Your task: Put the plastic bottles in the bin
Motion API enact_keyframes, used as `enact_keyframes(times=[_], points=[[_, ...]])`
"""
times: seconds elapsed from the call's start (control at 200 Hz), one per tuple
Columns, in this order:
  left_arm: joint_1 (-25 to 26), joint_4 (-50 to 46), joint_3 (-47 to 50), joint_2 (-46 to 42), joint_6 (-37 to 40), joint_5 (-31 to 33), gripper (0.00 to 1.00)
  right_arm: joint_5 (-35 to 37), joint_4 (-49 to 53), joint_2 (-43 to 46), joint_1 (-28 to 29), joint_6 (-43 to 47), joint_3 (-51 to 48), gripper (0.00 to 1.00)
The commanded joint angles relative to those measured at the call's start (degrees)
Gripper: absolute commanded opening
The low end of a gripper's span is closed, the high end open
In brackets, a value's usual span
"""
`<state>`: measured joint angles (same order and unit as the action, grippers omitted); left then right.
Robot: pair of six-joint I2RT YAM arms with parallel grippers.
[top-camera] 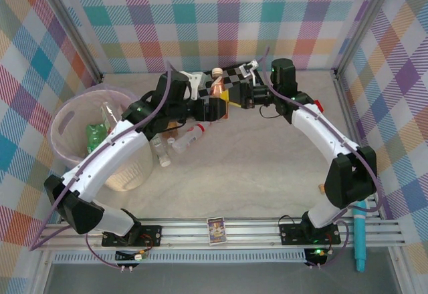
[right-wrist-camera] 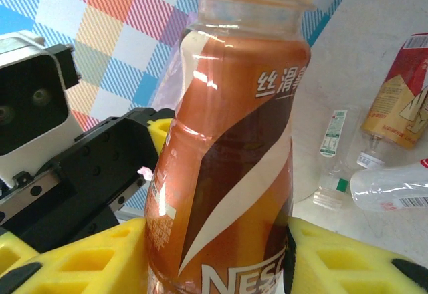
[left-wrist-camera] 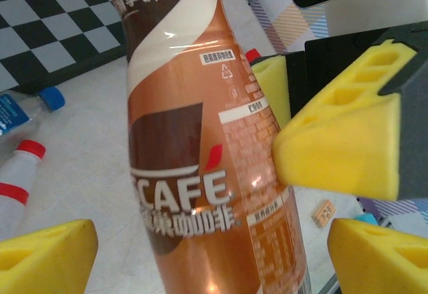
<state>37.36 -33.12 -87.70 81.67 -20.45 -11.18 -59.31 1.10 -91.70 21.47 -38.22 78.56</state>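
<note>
Right wrist view: my right jaws are clenched on the brown coffee bottle point(right-wrist-camera: 227, 160), yellow pads point(right-wrist-camera: 80, 260) pressing both sides of its body. My left jaws stand released, straddling it without touching. It hangs upright above the bench point(top-camera: 254, 174), well apart from the bin point(top-camera: 70, 110). Its glossy sleeve looks slippery and its wall probably stiff. I'd clamp the straight labelled middle, not the neck.

Held bottle point(right-wrist-camera: 227, 140) sits between the two fingers of the right gripper point(right-wrist-camera: 217, 257), both pads touching it. The left gripper point(left-wrist-camera: 210, 260) straddles it from the opposite side, fingers apart from it. The checkerboard point(left-wrist-camera: 53, 33) lies beyond the left gripper, behind the bottle. Loose bottles point(top-camera: 189, 135) lie on the table point(top-camera: 267, 174) to that gripper's left. The bin point(top-camera: 67, 110) stands farther left, bottles in it.
</note>
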Motion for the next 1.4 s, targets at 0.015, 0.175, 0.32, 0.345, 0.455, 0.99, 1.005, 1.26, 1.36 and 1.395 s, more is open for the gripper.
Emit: enact_keyframes(times=[0.015,0.175,0.32,0.345,0.455,0.99,1.005,1.26,1.36,1.395], points=[[0.6,2.3,-1.5,1.2,-1.9,-0.9,0.86,-1.9,-5.9,2.5,0.5,-1.0,-0.6,0.49],[1.0,4.9,0.6,1.1,-3.3,-0.5,0.78,-2.0,-10.1,1.9,0.6,-3.1,-1.4,0.49],[1.0,4.9,0.6,0.7,-3.3,0.1,0.7,-1.9,-10.5,1.6,0.6,-3.5,-1.0,0.49],[1.0,4.9,0.6,0.7,-3.3,0.1,0.68,-1.6,-10.2,1.6,0.6,-3.3,-0.9,0.5],[1.0,5.0,0.4,0.3,-3.1,0.4,0.64,-0.4,-8.9,1.5,0.7,-2.2,-0.7,0.64],[-2.3,-9.5,-7.5,-4.0,2.3,10.2,0.53,15.8,13.6,5.4,-5.1,11.5,3.3,0.96],[-2.8,-10.9,-8.1,-4.4,2.5,10.9,0.53,16.5,14.5,5.7,-5.1,12.1,3.2,0.96],[-18.6,-29.1,-13.9,-14.3,7.1,18.1,0.41,20.3,18.8,7.2,-5.3,16.9,-2.6,0.98],[-23.6,-34.5,-13.7,-17.7,8.0,21.4,0.37,17.9,16.0,6.9,-5.2,14.0,-6.1,0.99],[-25.4,-35.7,-13.0,-19.1,8.0,21.5,0.36,16.7,14.1,6.8,-5.2,12.5,-7.6,0.99]])
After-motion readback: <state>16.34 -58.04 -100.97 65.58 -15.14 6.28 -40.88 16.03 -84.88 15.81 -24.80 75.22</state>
